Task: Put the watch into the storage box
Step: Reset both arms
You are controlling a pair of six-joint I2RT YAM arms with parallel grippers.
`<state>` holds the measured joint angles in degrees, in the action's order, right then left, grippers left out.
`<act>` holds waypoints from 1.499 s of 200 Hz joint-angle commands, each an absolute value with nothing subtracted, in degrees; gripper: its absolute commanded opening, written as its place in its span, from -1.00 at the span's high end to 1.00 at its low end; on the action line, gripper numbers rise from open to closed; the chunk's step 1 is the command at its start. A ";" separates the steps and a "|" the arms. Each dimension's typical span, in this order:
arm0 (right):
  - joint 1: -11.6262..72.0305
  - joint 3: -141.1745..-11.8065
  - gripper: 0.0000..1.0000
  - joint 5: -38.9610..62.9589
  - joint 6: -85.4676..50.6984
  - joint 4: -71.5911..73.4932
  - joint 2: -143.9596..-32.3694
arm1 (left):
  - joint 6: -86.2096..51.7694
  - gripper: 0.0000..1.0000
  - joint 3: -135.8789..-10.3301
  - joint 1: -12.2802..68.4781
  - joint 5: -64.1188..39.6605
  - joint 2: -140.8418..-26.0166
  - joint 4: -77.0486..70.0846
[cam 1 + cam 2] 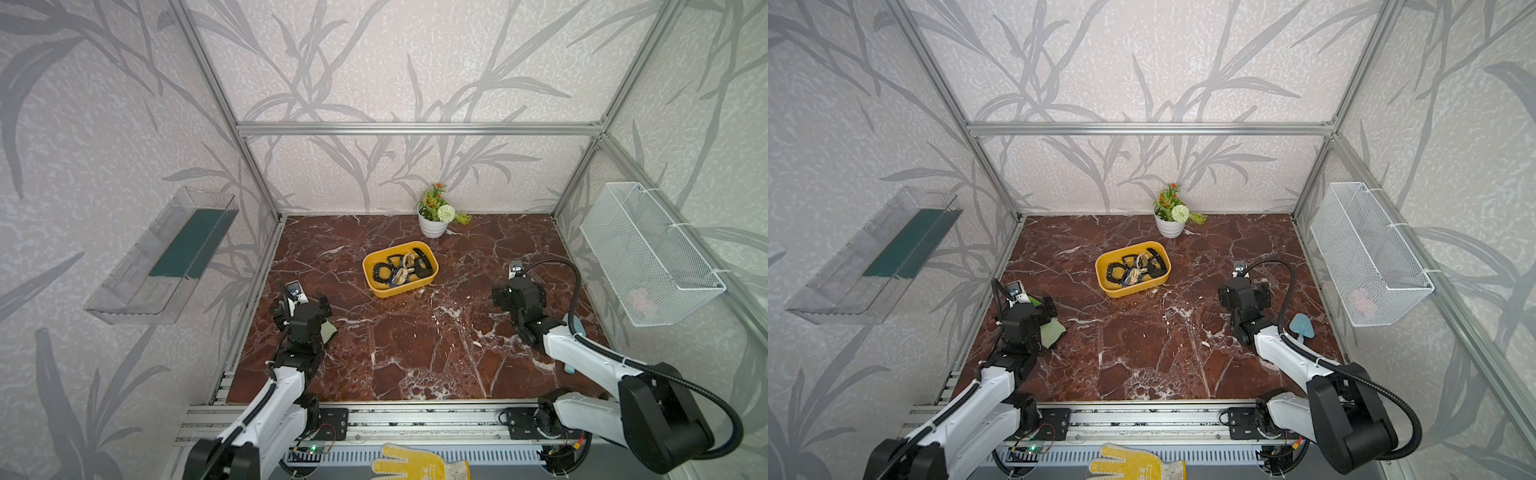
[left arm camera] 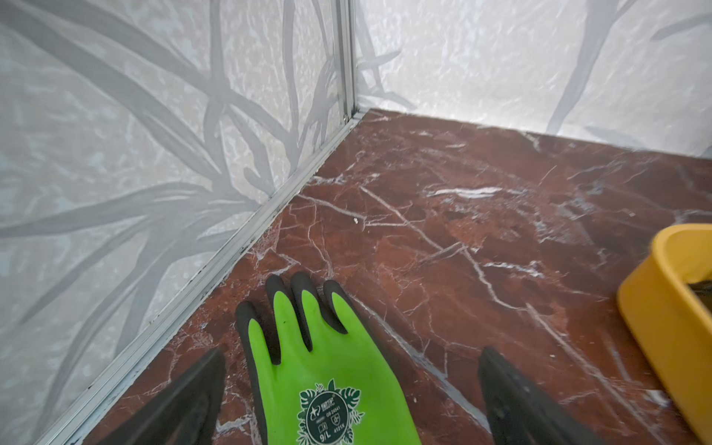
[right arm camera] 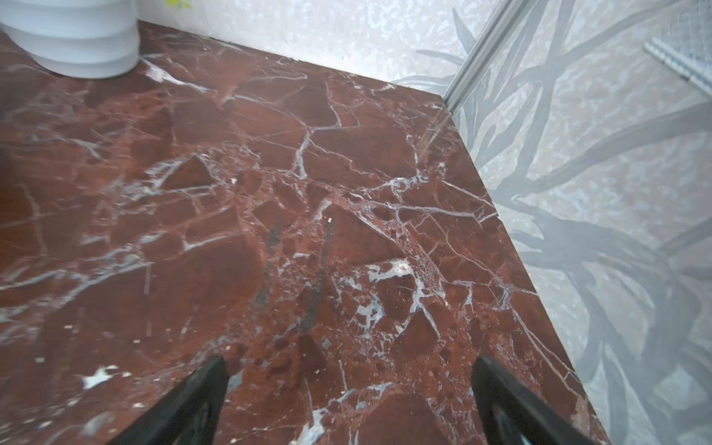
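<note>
Left pincer: my left gripper [image 2: 352, 362] is spread wide with nothing between its jaws. It hangs low over a green glove [image 2: 319, 366] near the table's [image 1: 415, 353] left edge.
Right pincer: my right gripper [image 3: 348, 366] is also spread wide and empty, with only bare marble under it near the table's right edge.
Storage box: the yellow storage box [image 1: 399, 289] sits around the middle of the table towards the far edge, just in front of the white flowerpot [image 1: 433, 224]. It is well apart from both my pincers.
Watches: several watches [image 1: 382, 272], with dark and pale straps, lie heaped inside the box, and none pokes over its rim. I see no watch on the open marble in any view.
Step in hand: I judge the dropping-in done, since both pincers are clear of the box and carry nothing.
Next move: I need to check the table for a stray watch, especially the parts hidden under my own arms. If I find none, I keep my jaws apart and stay away from the box.
Risk: my left jaws could snag the glove beneath them.
</note>
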<state>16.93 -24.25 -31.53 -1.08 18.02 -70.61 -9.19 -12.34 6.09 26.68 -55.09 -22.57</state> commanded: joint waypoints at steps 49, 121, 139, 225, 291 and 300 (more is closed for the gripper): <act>11.98 -19.30 -0.98 -17.37 5.71 54.79 -87.21 | -2.34 -0.99 -20.93 2.93 17.53 -84.38 -48.14; 10.56 -22.32 -0.98 -14.63 5.10 49.09 -87.62 | -4.08 -0.98 -23.50 0.66 15.25 -87.18 -45.71; 10.55 -22.22 -0.98 -14.59 5.10 49.09 -87.62 | -4.08 -0.98 -23.53 0.68 15.15 -87.16 -45.65; 8.88 -23.47 -0.98 -11.42 4.22 46.67 -87.56 | -4.04 -0.98 -23.47 0.70 15.21 -87.19 -45.80; 9.48 -18.05 -0.98 -12.42 4.73 54.68 -85.44 | -4.04 -0.98 -23.38 0.68 15.22 -87.19 -45.94; 9.57 -19.31 -0.98 -14.05 4.05 52.66 -85.70 | -4.04 -0.98 -23.45 0.66 15.23 -87.19 -45.92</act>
